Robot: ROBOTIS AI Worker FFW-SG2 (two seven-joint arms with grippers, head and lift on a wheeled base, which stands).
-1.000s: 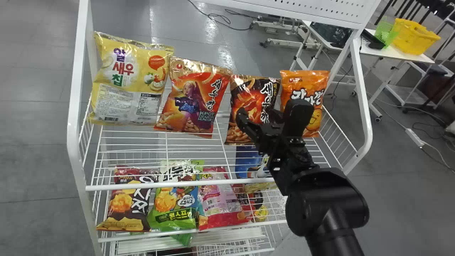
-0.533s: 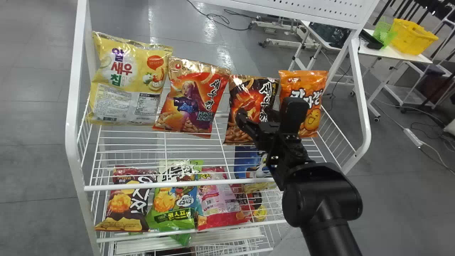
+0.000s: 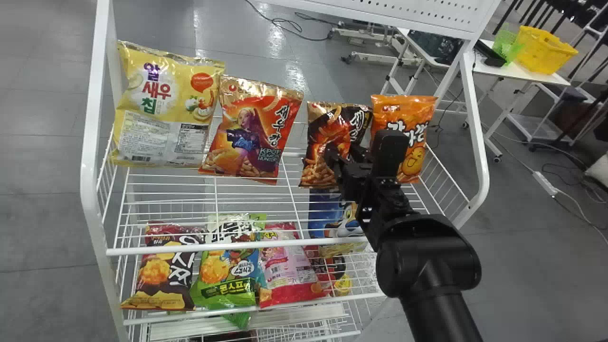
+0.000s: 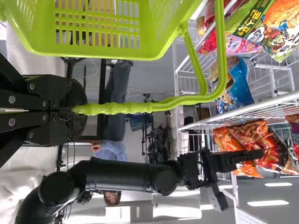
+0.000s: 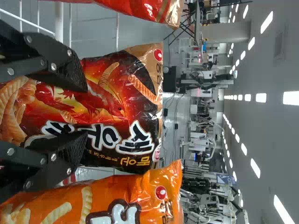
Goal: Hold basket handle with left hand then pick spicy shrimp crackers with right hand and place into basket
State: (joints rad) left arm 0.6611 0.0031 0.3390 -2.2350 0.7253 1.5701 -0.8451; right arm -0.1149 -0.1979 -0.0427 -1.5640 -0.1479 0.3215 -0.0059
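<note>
Spicy shrimp crackers [image 3: 320,128]: a glossy, creased black-and-red bag with gold edging, standing upright on the wire shelf, between one and two o'clock of the head view's middle. Basket [image 4: 98,51]: lime green, slotted, its handle [image 4: 126,108] gripped

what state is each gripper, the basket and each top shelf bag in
Left gripper: closed on basket handle
Basket: held by its handle
Right gripper: open, at spicy shrimp crackers
Spicy shrimp crackers: sealed, standing on shelf
Orange bag: sealed, standing
Red bag: sealed, standing
Yellow bag: sealed, standing
</note>
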